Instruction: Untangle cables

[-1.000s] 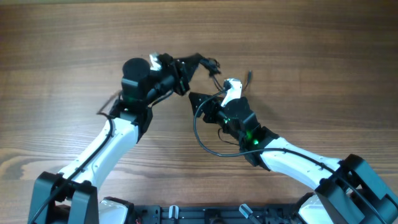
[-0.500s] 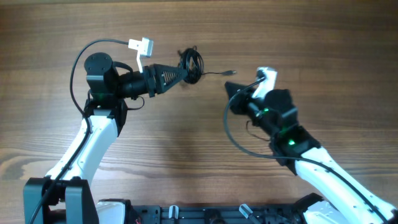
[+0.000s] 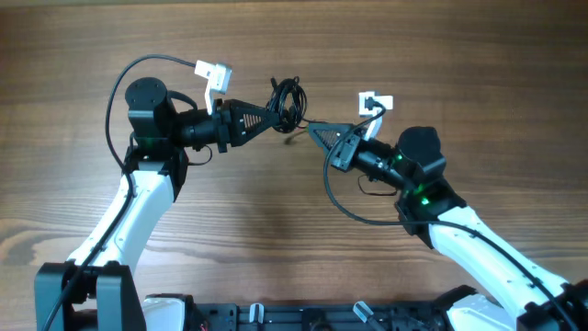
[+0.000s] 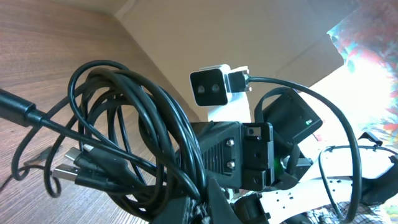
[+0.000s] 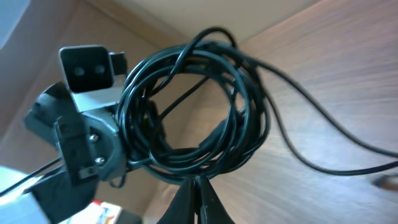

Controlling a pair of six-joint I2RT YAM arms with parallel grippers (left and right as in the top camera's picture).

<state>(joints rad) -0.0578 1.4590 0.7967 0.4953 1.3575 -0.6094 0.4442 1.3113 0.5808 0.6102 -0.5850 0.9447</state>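
Squarely at upper centre of the frame, the cables (image 3: 287, 97) sit as a coiled bundle clamped in the left pincer (image 3: 275, 114). The right pincer (image 3: 312, 130), tips together, points at the coil from lower right, at its rim. Whether it traps a strand cannot be told.

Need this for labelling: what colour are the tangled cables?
The cables are black, clearest in left wrist view.

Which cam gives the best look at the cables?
Right wrist: the cables fill the frame, with the whole coil and a loose strand visible. Left wrist is close and plug ends show, but the cables are cropped. Overhead: cables just a small dark bundle between left hand and right hand.
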